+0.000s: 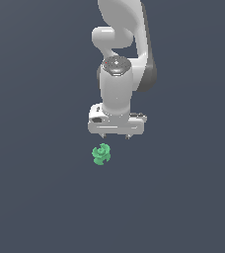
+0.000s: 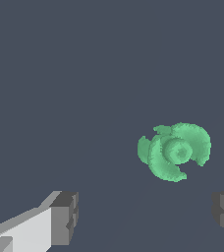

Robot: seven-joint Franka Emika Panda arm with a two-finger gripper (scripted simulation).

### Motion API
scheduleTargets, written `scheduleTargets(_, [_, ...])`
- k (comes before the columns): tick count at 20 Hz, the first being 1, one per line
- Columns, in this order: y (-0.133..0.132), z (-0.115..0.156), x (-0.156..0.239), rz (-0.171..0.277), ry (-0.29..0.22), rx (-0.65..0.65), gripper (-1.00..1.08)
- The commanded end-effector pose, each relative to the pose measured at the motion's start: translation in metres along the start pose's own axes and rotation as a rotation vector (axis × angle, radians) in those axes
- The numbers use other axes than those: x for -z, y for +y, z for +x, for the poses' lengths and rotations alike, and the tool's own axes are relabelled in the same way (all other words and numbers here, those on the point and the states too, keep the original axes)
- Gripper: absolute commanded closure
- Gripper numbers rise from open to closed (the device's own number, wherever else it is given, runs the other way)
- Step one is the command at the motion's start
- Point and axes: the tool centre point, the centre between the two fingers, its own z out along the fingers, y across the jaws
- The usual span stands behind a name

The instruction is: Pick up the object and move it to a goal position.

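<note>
The object [image 1: 101, 154] is a small bright green knobbly piece with curled lobes, lying on the dark grey floor. In the exterior view it sits just below and slightly to the exterior view's left of my white gripper [image 1: 116, 136]. In the wrist view the object [image 2: 175, 150] lies ahead of the fingers, nearer one finger than the other. My gripper [image 2: 144, 216] is open and empty, with its grey fingertips [image 2: 65, 216] wide apart. It hovers above the floor, apart from the object.
The plain dark grey floor [image 1: 35, 197] fills both views. My white arm [image 1: 122, 34] rises behind the gripper at the top of the exterior view. No goal marker shows.
</note>
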Motion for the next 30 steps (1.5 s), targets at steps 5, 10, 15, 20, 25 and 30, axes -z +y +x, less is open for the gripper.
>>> scheduleTargets(5, [-0.009,-0.001,0.003,0.01,-0.002,-0.002,-0.92])
scheduleTargets(10, [-0.025,-0.003,0.01,0.03,-0.005,-0.004,-0.92])
scheduleTargets(15, [-0.023,-0.002,0.009,0.029,-0.005,-0.011,-0.92])
scheduleTargets(20, [-0.02,-0.001,0.006,0.028,-0.008,-0.057,-0.92])
scheduleTargets(25, [-0.012,0.001,-0.001,0.026,-0.013,-0.141,-0.92])
scheduleTargets(30, [-0.001,0.004,-0.011,0.02,-0.019,-0.264,-0.92])
